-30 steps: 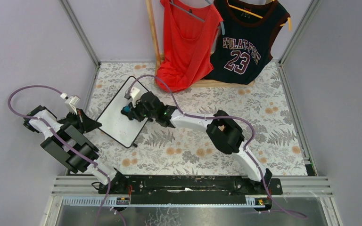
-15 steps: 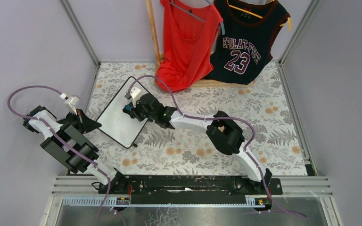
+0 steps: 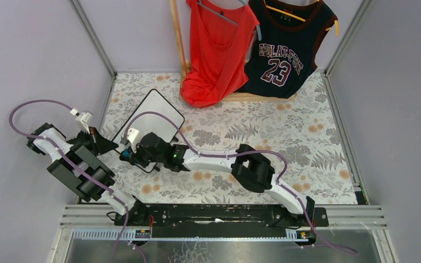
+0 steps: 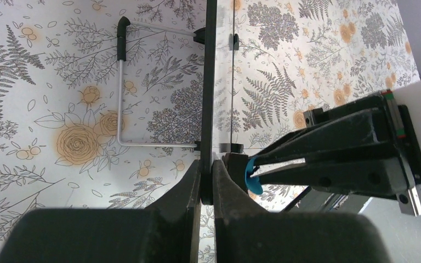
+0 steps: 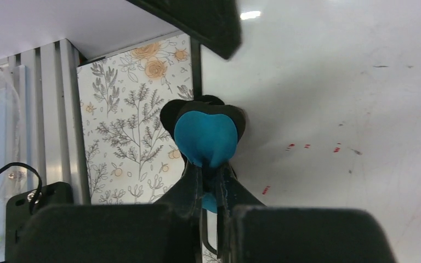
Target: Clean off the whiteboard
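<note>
Pinching whiteboard (image 4: 210,82) edge — left end effector (image 4: 207,174) | right end effector (image 5: 210,178) grips blue eraser (image 5: 205,137), partly hidden

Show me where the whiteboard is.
From above, the whiteboard sits at the table's left, near the red top; the left tool clamps its edge, the right tool holds a blue eraser at its near end.

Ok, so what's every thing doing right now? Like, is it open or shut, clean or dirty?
whiteboard: almost clean, with just a few tiny red specks on it.
blue eraser: gripped and pressed at the whiteboard's edge.
left gripper: jaws shut on the whiteboard's thin black frame.
right gripper: jaws shut on the blue eraser.
red tank top: hanging up.
black jersey: hanging up.
</note>
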Available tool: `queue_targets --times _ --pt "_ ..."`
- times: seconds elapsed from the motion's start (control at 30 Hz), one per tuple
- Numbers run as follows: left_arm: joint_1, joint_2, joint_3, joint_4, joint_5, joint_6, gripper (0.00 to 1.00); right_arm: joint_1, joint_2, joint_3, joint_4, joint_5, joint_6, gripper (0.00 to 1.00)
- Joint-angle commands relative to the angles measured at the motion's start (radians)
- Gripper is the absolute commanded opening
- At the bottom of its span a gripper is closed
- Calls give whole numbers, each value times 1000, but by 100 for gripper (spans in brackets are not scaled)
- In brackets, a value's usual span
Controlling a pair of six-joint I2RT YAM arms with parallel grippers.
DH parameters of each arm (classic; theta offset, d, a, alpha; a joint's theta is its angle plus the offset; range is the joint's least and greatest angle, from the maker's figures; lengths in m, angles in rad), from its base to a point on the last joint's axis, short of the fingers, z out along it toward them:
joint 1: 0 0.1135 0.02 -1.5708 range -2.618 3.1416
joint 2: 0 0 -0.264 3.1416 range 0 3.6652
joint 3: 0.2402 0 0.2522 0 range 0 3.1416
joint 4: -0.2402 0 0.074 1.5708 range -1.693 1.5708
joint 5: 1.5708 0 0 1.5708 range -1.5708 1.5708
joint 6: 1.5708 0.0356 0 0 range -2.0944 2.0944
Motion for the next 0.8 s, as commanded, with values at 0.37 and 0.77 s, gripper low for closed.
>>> queue_targets --times 0.37,0.77 --pt "-17 10 -36 78 -209 102 0 -236 -3 4 -24 26 10 0" --pt "-17 13 -34 78 -206 102 0 -293 -111 -164 37 38 8 0"
